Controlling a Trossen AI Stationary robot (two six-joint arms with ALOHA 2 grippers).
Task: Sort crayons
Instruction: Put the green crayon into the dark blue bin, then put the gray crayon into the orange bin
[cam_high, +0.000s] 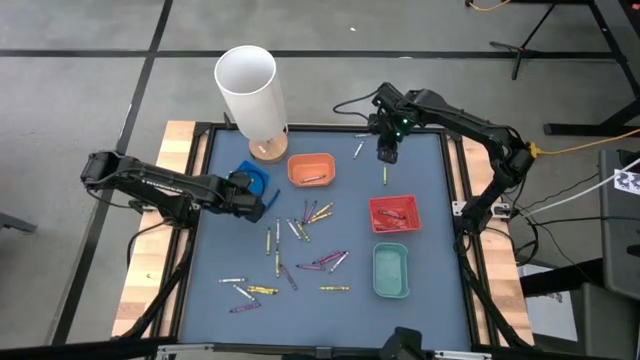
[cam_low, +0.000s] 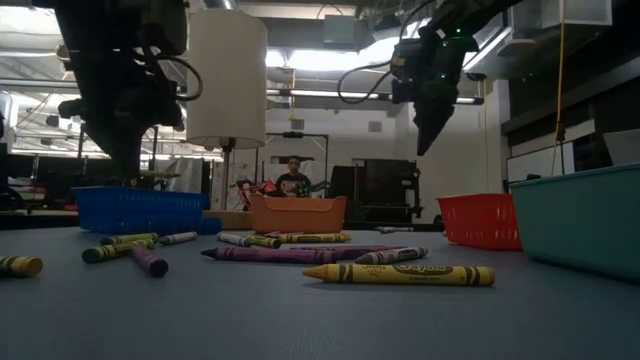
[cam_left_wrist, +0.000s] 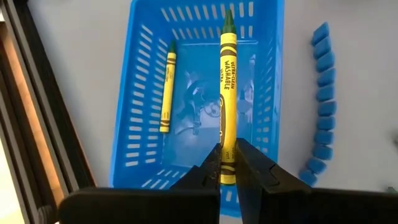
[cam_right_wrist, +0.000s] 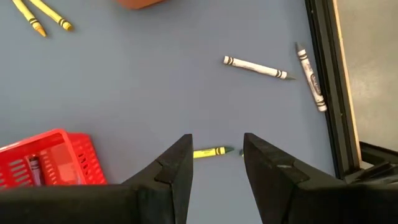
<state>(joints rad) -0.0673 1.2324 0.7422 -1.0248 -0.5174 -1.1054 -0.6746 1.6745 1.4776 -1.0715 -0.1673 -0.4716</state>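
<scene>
the blue tray looks like glossy slotted plastic, the red tray too — the crayons wear matt printed paper wraps. the table is a smooth matt mat, edged with bare wood.

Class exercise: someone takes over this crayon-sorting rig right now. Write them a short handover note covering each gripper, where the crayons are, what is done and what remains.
Left gripper: shut on a yellow crayon, held over the blue tray, which already holds one yellow crayon.
Right gripper: open, empty, above a yellow crayon on the mat near the far right edge; two white crayons lie beyond it.
Done: a few crayons sit in the orange tray and red tray.
Left: the green tray looks empty; most crayons are loose mid-mat.
</scene>
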